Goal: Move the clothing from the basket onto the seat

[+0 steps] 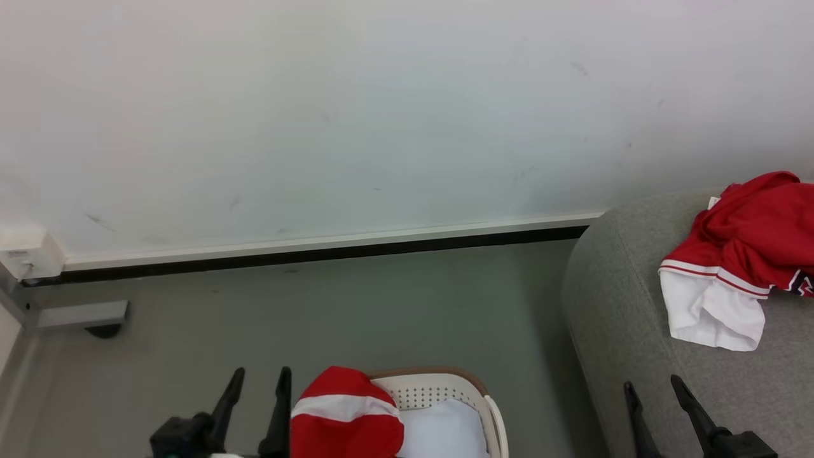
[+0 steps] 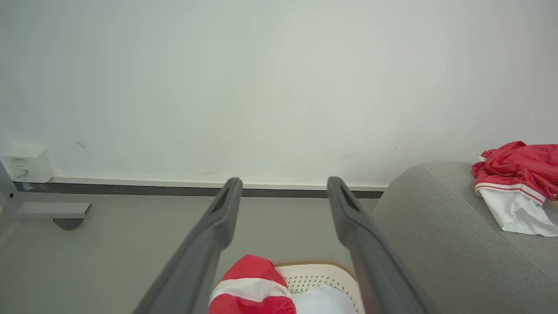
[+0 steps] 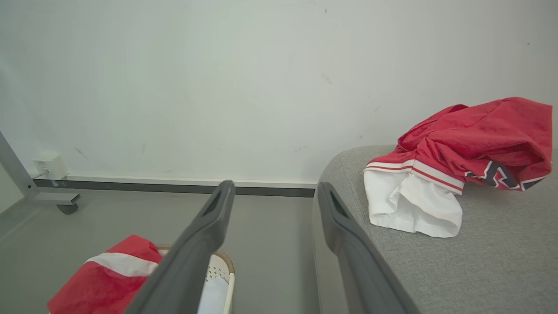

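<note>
A cream basket (image 1: 474, 389) with a brown rim stands on the floor at the bottom middle of the head view. A red garment with a white band (image 1: 346, 410) hangs over its left rim. Inside lies a pale white pad (image 1: 445, 432). A second red garment with white trim (image 1: 741, 254) lies crumpled on the grey seat (image 1: 617, 305) at the right. My left gripper (image 1: 259, 376) is open, just left of the basket. Over the seat's front my right gripper (image 1: 653, 386) stands open and holds nothing. The wrist views show the basket (image 2: 314, 272) (image 3: 220, 268) and the seat's garment (image 2: 518, 183) (image 3: 462, 157).
A white wall with a dark skirting strip (image 1: 318, 251) runs behind. A white box on the wall sits at the far left, above a grey foot (image 1: 82, 315). Bare grey floor (image 1: 356, 312) lies between wall, basket and seat.
</note>
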